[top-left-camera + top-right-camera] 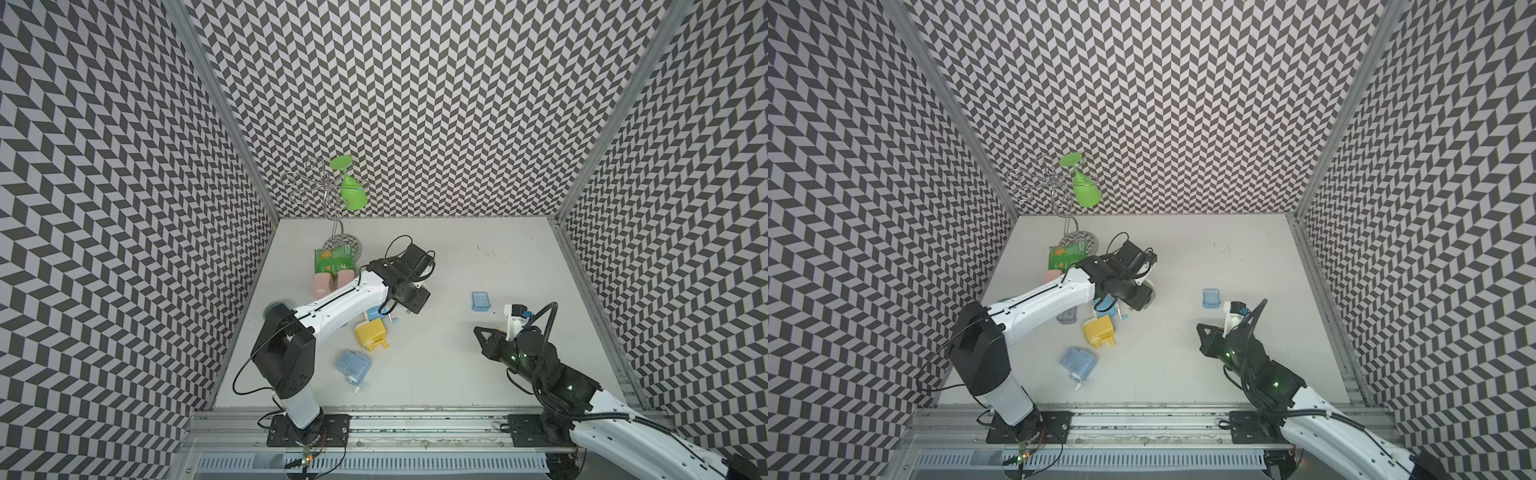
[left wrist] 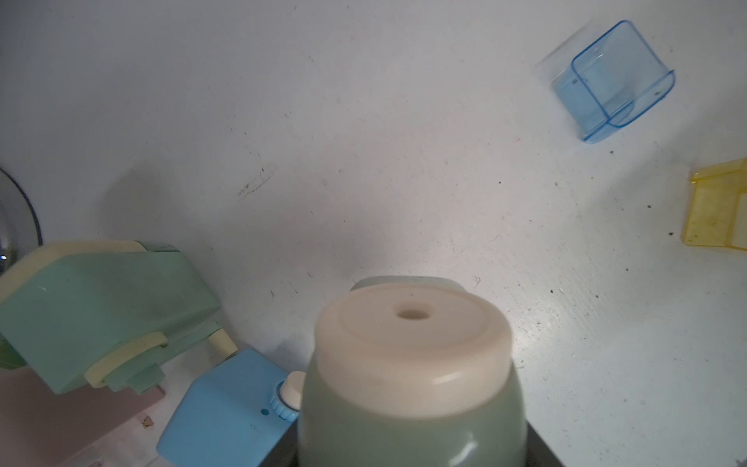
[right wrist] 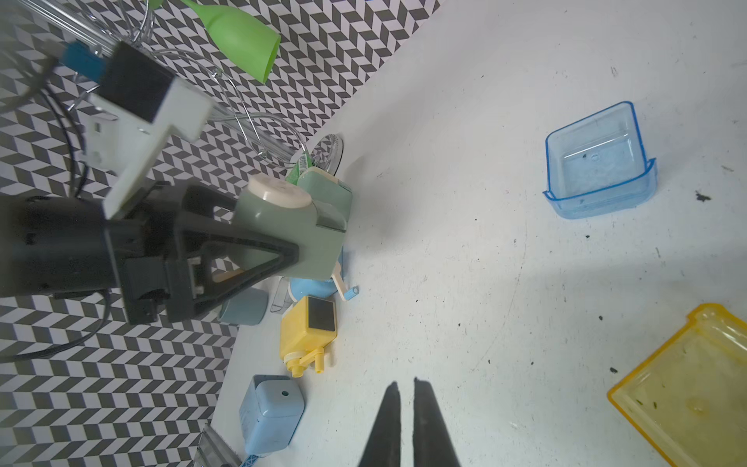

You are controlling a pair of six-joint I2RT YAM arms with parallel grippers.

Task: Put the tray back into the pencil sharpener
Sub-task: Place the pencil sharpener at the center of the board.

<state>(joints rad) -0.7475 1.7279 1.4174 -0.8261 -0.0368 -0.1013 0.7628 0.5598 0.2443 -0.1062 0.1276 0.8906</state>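
Observation:
My left gripper (image 1: 417,300) is shut on a green pencil sharpener (image 2: 412,364) with a cream top, held just above the table left of centre; the right wrist view shows that sharpener (image 3: 283,218) between the black fingers. A clear blue tray (image 1: 481,301) lies open side up on the right half of the table, also seen in the wrist views (image 2: 614,81) (image 3: 598,161). A clear yellow tray (image 3: 687,388) lies near it. My right gripper (image 3: 405,383) hovers shut and empty over bare table, a short way from both trays.
Left of centre lie a yellow sharpener (image 1: 370,334), a light blue one (image 1: 353,365), a blue one (image 2: 226,408) and another green one (image 2: 101,311). A wire rack with a green glass (image 1: 352,192) stands at the back left, a green packet (image 1: 334,259) by its base.

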